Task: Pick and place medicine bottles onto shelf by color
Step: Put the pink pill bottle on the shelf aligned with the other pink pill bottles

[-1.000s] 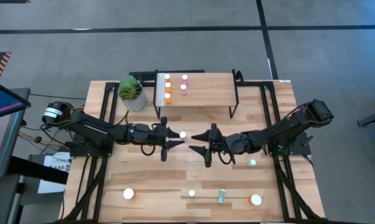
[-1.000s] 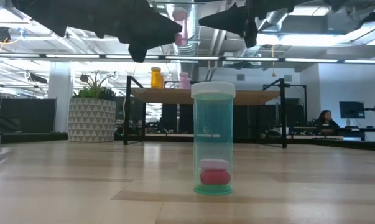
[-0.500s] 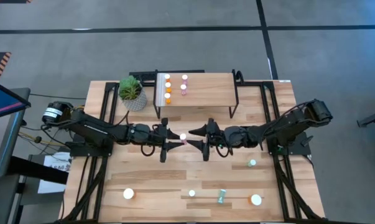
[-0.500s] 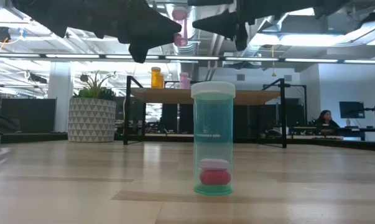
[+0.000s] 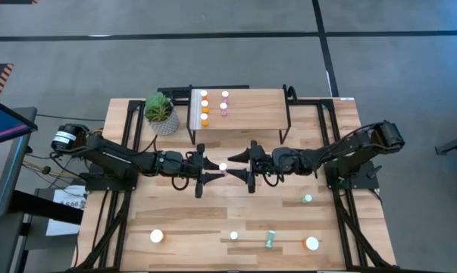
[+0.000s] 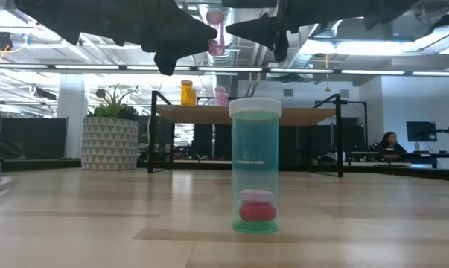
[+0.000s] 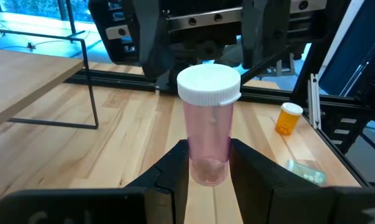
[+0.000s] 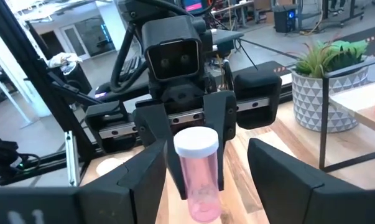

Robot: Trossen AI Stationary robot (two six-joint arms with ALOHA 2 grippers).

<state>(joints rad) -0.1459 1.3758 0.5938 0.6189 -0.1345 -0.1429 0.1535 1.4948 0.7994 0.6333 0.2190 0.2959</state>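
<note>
Work is partly done: five bottles [image 5: 205, 107] stand on the shelf [image 5: 251, 111], the left hand [image 5: 215, 169] clamps a pink bottle [image 7: 208, 124] mid-counter facing the wide-spread right hand [image 5: 239, 164], and five bottles [image 5: 270, 240] wait near the front edge.

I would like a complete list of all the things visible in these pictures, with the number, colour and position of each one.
table: one, light wood.
shelf: one, light wood on black legs, far middle of the table.
bottles on the shelf: an orange row and a pink row beside it; exact count unclear.
pink bottle: one, white cap, held in the air in front of the shelf.
loose bottles: five on the near half of the table, teal and orange among them, one teal lying down.
potted plant: one, green, patterned white pot, left of the shelf.
person: one, seated far behind.
left gripper: shut on the pink bottle.
right gripper: open, fingers either side of that bottle, not touching.
</note>
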